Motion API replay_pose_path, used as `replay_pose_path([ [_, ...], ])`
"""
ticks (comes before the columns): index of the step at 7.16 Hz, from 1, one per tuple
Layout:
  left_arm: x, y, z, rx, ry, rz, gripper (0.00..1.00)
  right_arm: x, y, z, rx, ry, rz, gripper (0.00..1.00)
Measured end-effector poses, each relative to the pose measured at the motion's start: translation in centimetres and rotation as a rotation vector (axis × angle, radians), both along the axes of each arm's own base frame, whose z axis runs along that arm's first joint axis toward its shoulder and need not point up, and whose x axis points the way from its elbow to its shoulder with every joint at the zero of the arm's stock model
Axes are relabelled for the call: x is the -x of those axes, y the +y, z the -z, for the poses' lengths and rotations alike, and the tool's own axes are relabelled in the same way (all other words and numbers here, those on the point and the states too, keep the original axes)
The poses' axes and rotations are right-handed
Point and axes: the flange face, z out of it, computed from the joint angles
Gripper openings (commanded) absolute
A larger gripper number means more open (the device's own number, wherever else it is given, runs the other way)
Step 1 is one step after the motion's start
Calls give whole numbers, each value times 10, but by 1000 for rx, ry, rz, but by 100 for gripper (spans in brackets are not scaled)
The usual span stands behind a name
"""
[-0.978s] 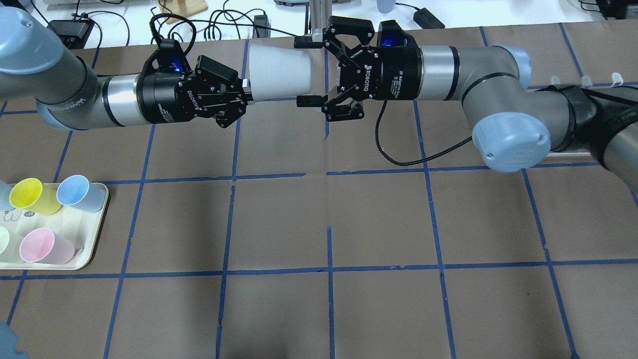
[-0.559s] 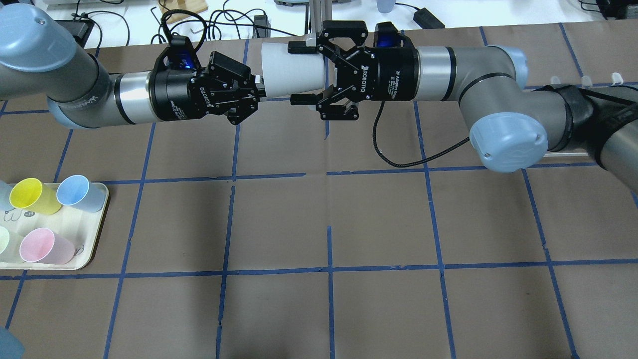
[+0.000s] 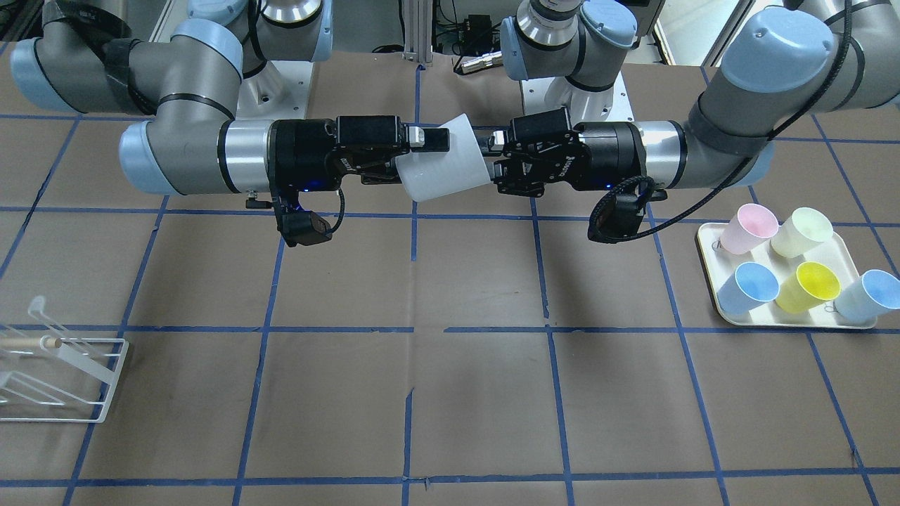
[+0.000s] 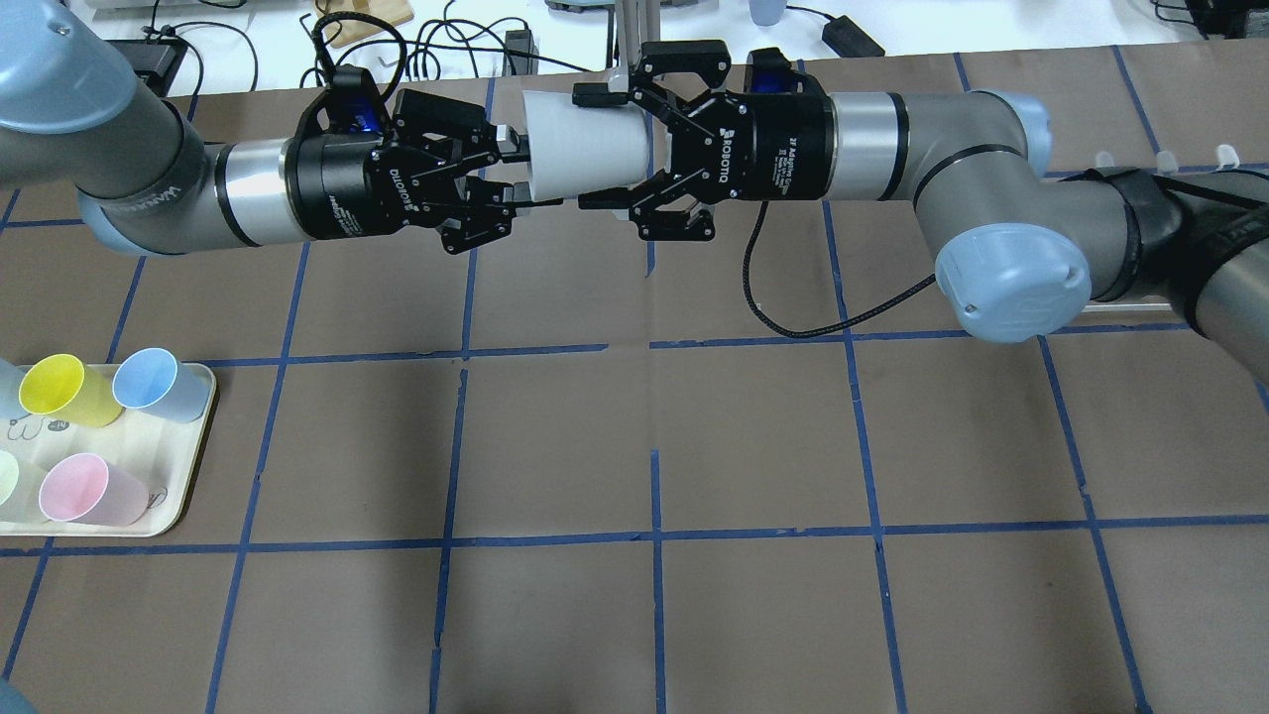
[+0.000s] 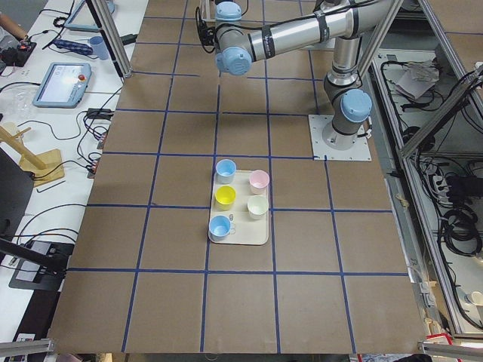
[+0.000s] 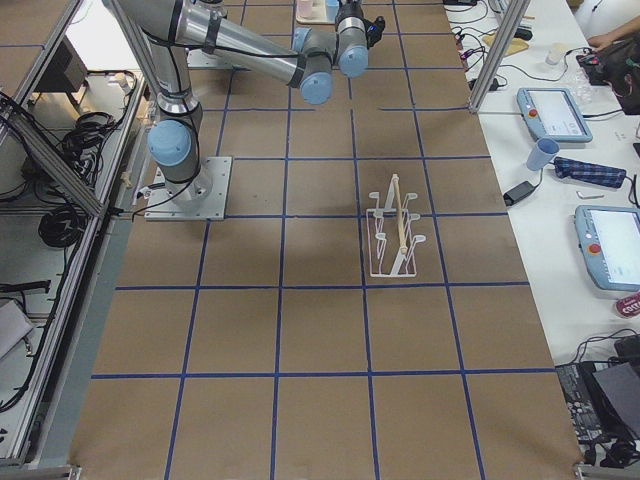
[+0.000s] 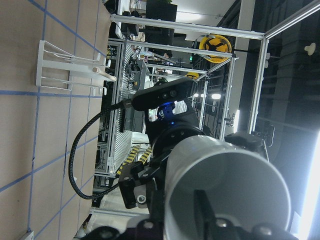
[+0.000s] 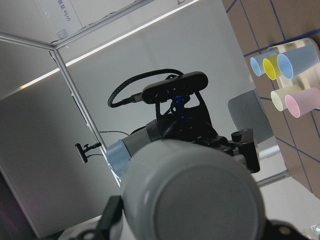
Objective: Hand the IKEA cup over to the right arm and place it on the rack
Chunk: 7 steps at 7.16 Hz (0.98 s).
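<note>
Brown table (image 4: 654,416) lies below; aloft midway between its ends, the right gripper (image 4: 588,149) clamps the IKEA cup (image 4: 580,139), the left gripper (image 4: 520,167) splayed apart beside it. Hand-over step: next, left should withdraw, right carry to the right-end rack (image 3: 63,379).

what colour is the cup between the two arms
The tapered plastic tumbler is pale grey-white, clearest in the overhead exterior view.
</note>
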Motion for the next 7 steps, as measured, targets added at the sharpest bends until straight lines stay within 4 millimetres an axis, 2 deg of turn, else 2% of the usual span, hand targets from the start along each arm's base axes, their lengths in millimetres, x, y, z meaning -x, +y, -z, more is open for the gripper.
replay_pose_path([
  [2,-2,0,-3,-20,2,-1,100,2,-1,-1,-11,0,3,33],
  [5,-7,-3,-8,-10,-1,-10,100,7,-4,-4,1,0,12,32],
  [6,-18,-11,-23,-7,-10,-10,100,14,-6,-4,-3,1,25,32],
  [7,-31,-17,-46,-34,-27,19,100,27,-11,-4,-7,8,47,32],
])
